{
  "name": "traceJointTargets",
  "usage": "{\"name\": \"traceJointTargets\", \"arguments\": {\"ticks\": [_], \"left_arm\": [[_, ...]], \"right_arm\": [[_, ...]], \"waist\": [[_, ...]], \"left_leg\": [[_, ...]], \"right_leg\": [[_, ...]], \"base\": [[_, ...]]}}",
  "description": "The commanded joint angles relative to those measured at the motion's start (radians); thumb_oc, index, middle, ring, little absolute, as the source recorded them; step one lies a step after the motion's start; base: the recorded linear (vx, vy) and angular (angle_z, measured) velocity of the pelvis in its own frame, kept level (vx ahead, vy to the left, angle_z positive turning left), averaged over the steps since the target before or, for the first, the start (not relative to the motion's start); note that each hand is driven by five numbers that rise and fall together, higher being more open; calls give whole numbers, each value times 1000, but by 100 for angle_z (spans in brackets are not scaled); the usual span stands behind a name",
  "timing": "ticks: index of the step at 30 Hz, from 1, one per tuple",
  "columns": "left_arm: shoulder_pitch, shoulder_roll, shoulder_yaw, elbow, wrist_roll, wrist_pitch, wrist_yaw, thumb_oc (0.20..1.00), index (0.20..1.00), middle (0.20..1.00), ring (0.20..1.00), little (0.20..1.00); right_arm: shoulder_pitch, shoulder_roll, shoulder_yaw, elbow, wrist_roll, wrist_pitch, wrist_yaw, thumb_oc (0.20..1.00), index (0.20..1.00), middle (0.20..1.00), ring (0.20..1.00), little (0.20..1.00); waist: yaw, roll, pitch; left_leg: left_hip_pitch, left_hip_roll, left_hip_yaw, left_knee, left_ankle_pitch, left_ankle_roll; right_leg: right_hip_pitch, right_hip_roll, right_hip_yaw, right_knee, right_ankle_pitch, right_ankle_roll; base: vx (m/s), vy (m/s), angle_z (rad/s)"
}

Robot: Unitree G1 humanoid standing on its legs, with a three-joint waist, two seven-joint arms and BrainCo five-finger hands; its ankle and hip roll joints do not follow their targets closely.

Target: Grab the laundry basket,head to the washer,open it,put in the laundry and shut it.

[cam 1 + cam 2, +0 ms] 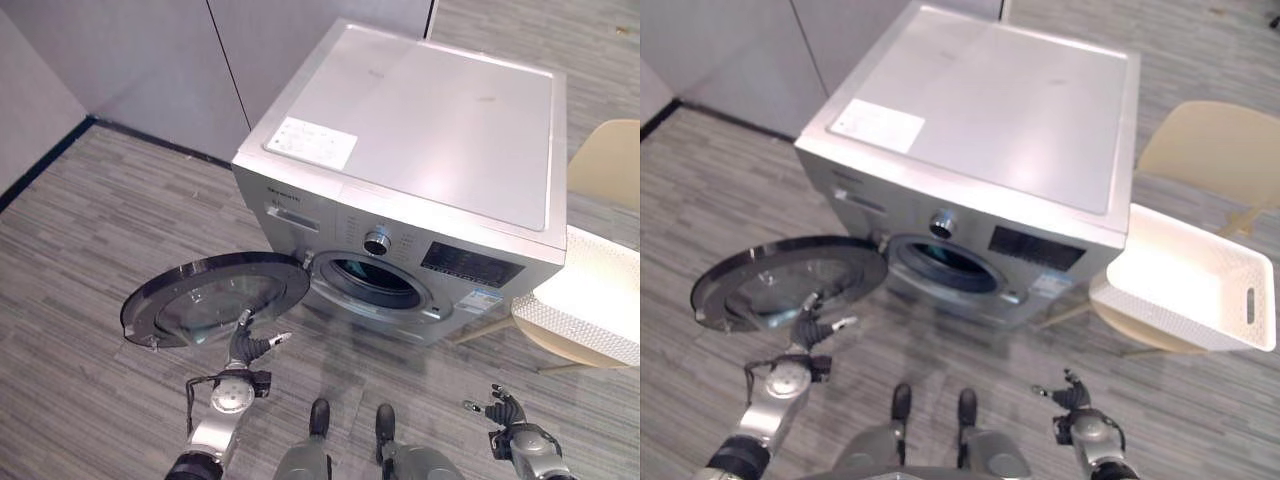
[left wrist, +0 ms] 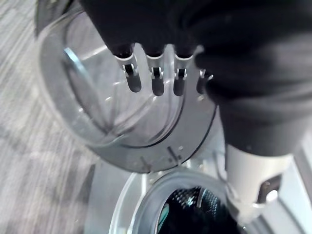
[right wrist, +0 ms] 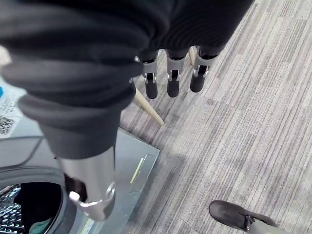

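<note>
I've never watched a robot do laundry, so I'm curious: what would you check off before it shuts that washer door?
1. Washer door swung fully open: ok.
2. Left hand by the door's edge, fingers straight: ok.
3. Laundry inside the drum: something greenish shows in there; whether it is all of it, cannot tell.
4. Nothing hanging over the opening's rim: ok.
5. Right hand empty and low, clear of the door's path: ok.
6. White basket on the chair, out of the way: ok.

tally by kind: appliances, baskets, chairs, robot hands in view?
Washer: 1, door open
Laundry basket: 1, white
Chair: 1, beige
Robot hands: 2, left hand, right hand
Total: 5
</note>
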Motion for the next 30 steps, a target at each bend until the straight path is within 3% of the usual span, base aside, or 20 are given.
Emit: {"name": "traceJointTargets", "arguments": {"ticks": [1,4,7,12,17,23,27,28,30], "left_arm": [[-47,85,66,-31,135,-50,67,1000,1000,1000,1000,1000],[-168,213,52,30,209,-34,81,1000,1000,1000,1000,1000],[-246,245,14,144,215,-13,58,1000,1000,1000,1000,1000],[-452,331,-140,496,336,36,5,1000,1000,1000,1000,1000],[-502,342,-191,662,367,48,-47,1000,1000,1000,1000,1000],[-413,270,-140,732,343,58,-72,1000,1000,1000,1000,1000],[-226,108,-41,647,203,51,-64,1000,1000,1000,1000,1000],[-226,108,-41,647,203,51,-64,1000,1000,1000,1000,1000],[-73,22,-29,468,130,44,-93,1000,1000,1000,1000,1000]], "right_arm": [[28,-22,29,-31,-14,-23,5,1000,1000,1000,1000,1000],[44,-55,47,-71,-23,-31,30,1000,1000,1000,1000,1000],[40,-66,60,-68,-32,-22,42,1000,1000,1000,1000,1000],[20,-90,98,-44,-44,-10,64,1000,1000,1000,1000,1000],[4,-100,123,-15,-47,-3,74,1000,1000,1000,1000,1000],[-14,-93,134,26,-63,9,75,1000,1000,1000,1000,1000],[-21,-82,115,1,-75,16,67,1000,1000,1000,1000,1000],[-21,-82,115,1,-75,16,67,1000,1000,1000,1000,1000],[-14,-86,96,-49,-99,24,66,1000,1000,1000,1000,1000]], "waist": [[-9,-58,-86],[-29,-50,-111],[-40,-43,-116],[-67,-31,-113],[-71,-35,-102],[-58,-44,-101],[-39,-40,-99],[-39,-40,-99],[-28,-33,-93]], "left_leg": [[-64,-54,15,47,-34,12],[-21,-48,27,19,-40,10],[-9,-45,31,10,-40,9],[-10,-38,48,5,-44,9],[-51,-31,55,16,-40,10],[-64,-26,63,13,-37,11],[-37,-28,64,2,-38,12],[-36,-28,64,2,-38,12],[-22,-29,61,1,-37,14]], "right_leg": [[21,-11,30,17,-115,74],[40,-14,37,18,-123,78],[45,-15,39,19,-124,82],[22,-20,47,29,-119,93],[-24,-17,51,36,-108,97],[-44,-15,60,35,-102,97],[-22,-13,62,25,-107,91],[-22,-13,62,25,-107,91],[-7,-9,64,20,-111,83]], "base": [[107,43,-2],[125,46,-3],[85,44,-4],[57,42,-6],[-17,24,-14],[8,5,-7],[12,-15,-10],[-17,-35,-4],[-49,-44,-2]]}}
